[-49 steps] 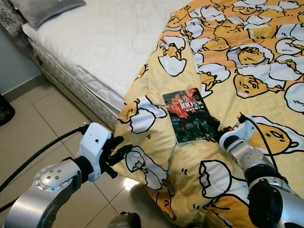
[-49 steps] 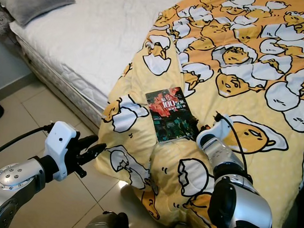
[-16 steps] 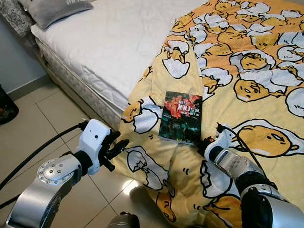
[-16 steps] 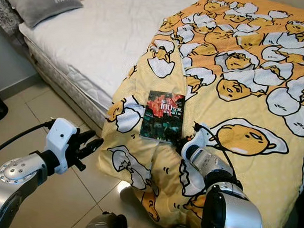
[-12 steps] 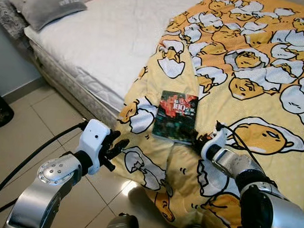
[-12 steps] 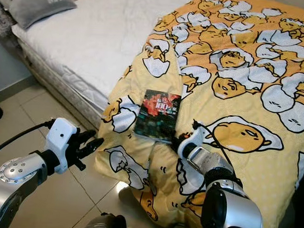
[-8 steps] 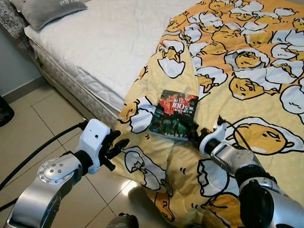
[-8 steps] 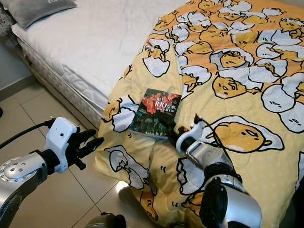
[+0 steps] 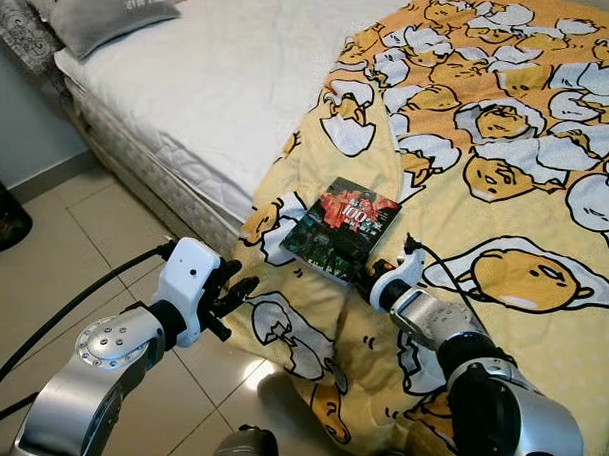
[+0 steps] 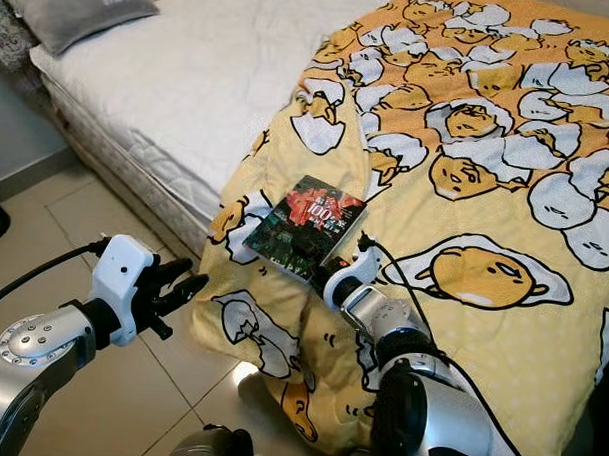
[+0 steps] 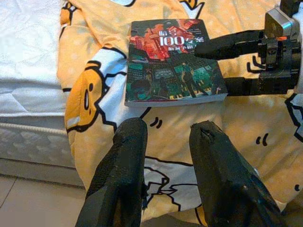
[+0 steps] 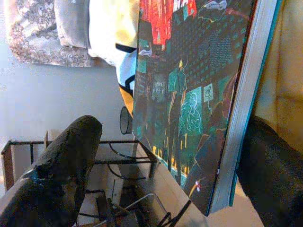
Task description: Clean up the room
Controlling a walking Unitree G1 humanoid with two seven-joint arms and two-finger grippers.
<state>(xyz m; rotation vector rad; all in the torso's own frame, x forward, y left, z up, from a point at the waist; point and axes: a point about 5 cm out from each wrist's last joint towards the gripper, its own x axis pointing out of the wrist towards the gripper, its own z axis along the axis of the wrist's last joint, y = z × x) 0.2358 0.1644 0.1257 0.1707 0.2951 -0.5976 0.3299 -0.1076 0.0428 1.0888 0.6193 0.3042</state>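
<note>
Book: the book [image 9: 339, 229] lay on the quilt [image 9: 508, 145] at the bed's [image 9: 220, 75] edge, turned and slid leftward since a moment before.
Right tool [image 11: 226, 66]: fingers apart, straddling the book's near corner, not clamped.
Left tool [image 9: 234, 296]: apart, idle over the floor [image 9: 43, 269].
Meaning: grasp seemed imminent.
</note>
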